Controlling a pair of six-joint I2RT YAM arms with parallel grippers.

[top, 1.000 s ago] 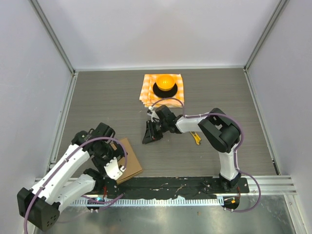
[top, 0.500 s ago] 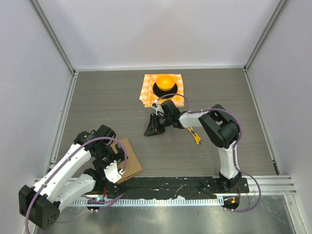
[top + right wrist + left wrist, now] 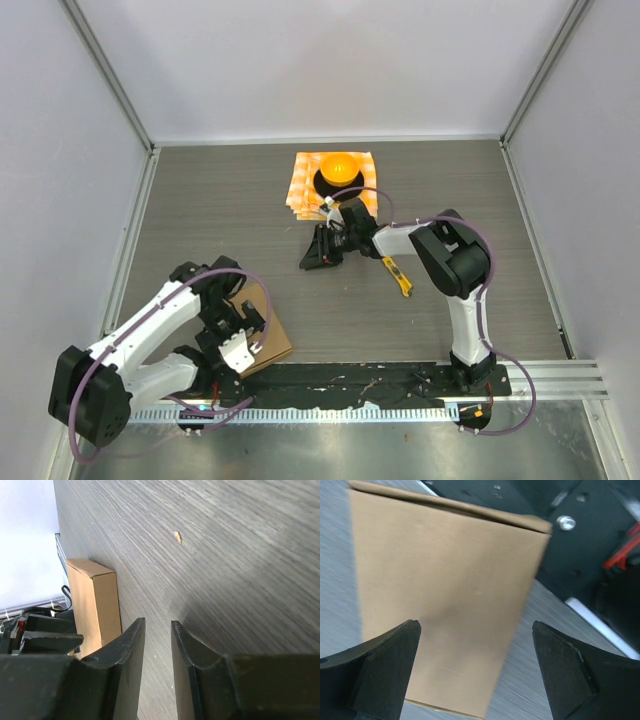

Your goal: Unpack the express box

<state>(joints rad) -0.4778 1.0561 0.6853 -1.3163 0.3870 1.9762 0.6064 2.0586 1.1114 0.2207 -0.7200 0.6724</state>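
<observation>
While the left gripper hangs just above the express box, its two fingers stand wide apart, released, one toward each side of the brown cardboard top, and they grasp nothing. The box lies flat and closed on the near left part of the table, with one corner beside the black base plate of the arms. The right gripper is low over the middle of the table, well apart from the box. Its fingers are almost pressed together, with only a thin gap and nothing between them. Just to its right lies a yellow-handled tool. Behind it, an orange-checkered cloth carries a black plate with an orange bowl.
</observation>
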